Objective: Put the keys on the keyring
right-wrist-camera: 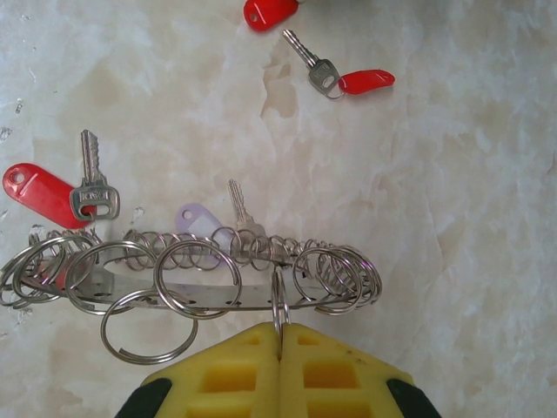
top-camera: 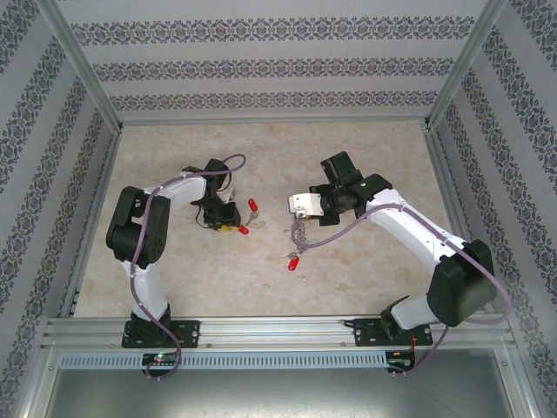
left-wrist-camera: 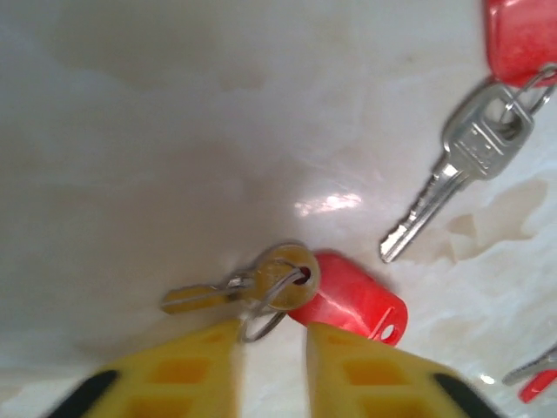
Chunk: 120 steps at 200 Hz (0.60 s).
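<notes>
Steel keyring [right-wrist-camera: 200, 292] looking light, stiff, slippery; right gripper [right-wrist-camera: 279, 348] clenching one loop. Left gripper [left-wrist-camera: 271, 370] straddling thin ring of red-tagged key [left-wrist-camera: 289, 272], grip unclear; flat head likely offering surer hold

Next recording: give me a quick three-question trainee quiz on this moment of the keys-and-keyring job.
1. True or false: the right tool is shut on one ring of the keyring.
2. The key lying at the fingertips of the left tool carries a plastic tag. Its colour is: A red, B purple, C green.
3. In the right wrist view, how many red tags lie on the table?

Key: 1 true; 2 A; 3 two.
</notes>
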Motion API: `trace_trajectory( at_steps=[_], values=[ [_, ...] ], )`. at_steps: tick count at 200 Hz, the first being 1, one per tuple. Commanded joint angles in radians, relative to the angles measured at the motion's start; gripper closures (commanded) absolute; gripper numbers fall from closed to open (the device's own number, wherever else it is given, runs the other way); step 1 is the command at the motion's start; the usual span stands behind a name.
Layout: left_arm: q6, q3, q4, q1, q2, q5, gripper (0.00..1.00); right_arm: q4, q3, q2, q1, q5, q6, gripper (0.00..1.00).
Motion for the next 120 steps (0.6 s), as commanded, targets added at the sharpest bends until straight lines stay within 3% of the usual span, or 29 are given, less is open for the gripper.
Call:
trace_trajectory(
  at_steps=[1,35,82,108,120],
  values=[
    [0.045,0.019,-0.001,-0.005,0.012,0.066,0.87,0.004,0.013,-0.018,-0.01,-0.043,0.021,1.0],
    [0.087,0.06,-0.046,-0.006,0.065,0.075,0.93,0.006,0.006,-0.024,-0.01,-0.048,0.027,1.0],
    [0.119,0.066,-0.03,-0.006,0.024,0.06,1.0,0.008,-0.005,-0.04,-0.008,-0.058,0.036,1.0],
    [0.201,0.066,-0.029,-0.007,-0.032,0.053,1.0,0.016,-0.02,-0.053,-0.01,-0.105,0.039,1.0],
    [0.305,0.039,0.011,-0.012,-0.099,0.069,1.0,0.013,-0.015,-0.047,-0.011,-0.132,0.05,1.0]
  ],
)
